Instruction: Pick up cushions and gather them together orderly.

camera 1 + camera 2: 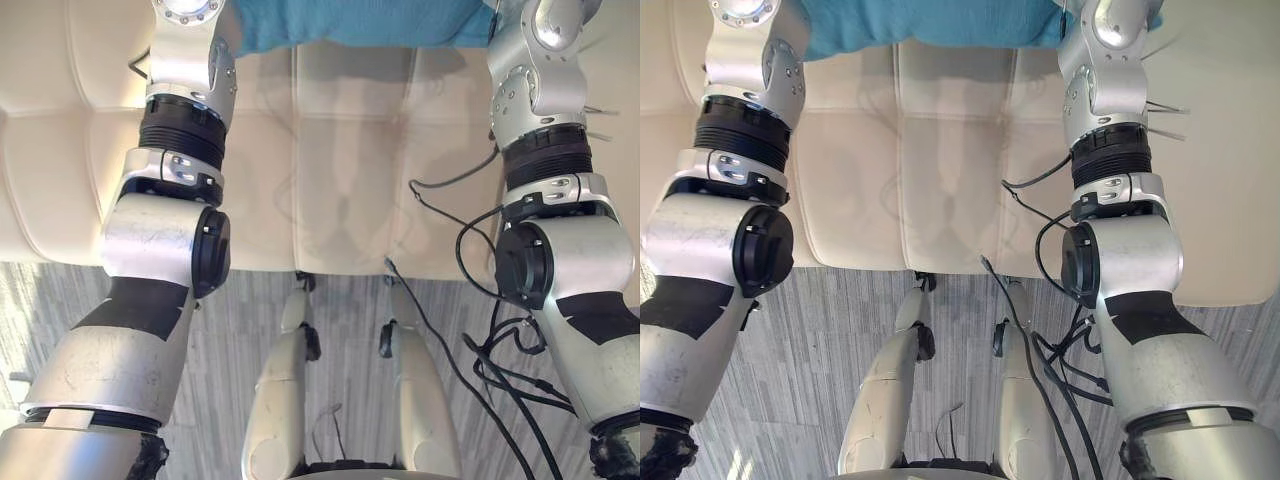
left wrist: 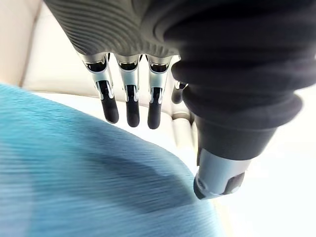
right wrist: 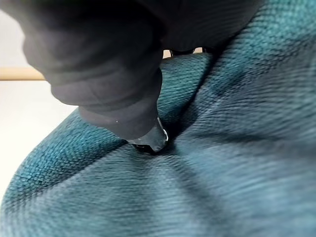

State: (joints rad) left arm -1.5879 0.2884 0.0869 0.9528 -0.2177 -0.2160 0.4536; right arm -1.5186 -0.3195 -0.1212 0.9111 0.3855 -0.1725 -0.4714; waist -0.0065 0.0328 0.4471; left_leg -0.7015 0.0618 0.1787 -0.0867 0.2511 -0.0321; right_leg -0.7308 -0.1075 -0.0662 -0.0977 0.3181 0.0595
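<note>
A: Where's the teal cushion (image 1: 360,22)?

B: Crosswise on the cream sofa (image 1: 350,180), spanning both my arms. My left hand (image 2: 129,98) hovers just above it, fingers straight. My right hand (image 3: 118,98) is nearer, pressed into the fabric. Its fingers are hidden, so I can't tell their grip.

The teal woven-fabric cushion (image 1: 360,25) is sitting at the far side of the cream padded leather sofa seat (image 1: 340,180), spanning the gap between the two arms. The grey wood-grain plank floor (image 1: 60,310) is running in front of the seat's near edge. The left hand (image 2: 132,98) is hanging just over the cushion's left end, its straight fingers reaching out above it. The right hand (image 3: 150,137) is pressing into the cushion's right end, seemingly from above, with most of the contact hidden.
</note>
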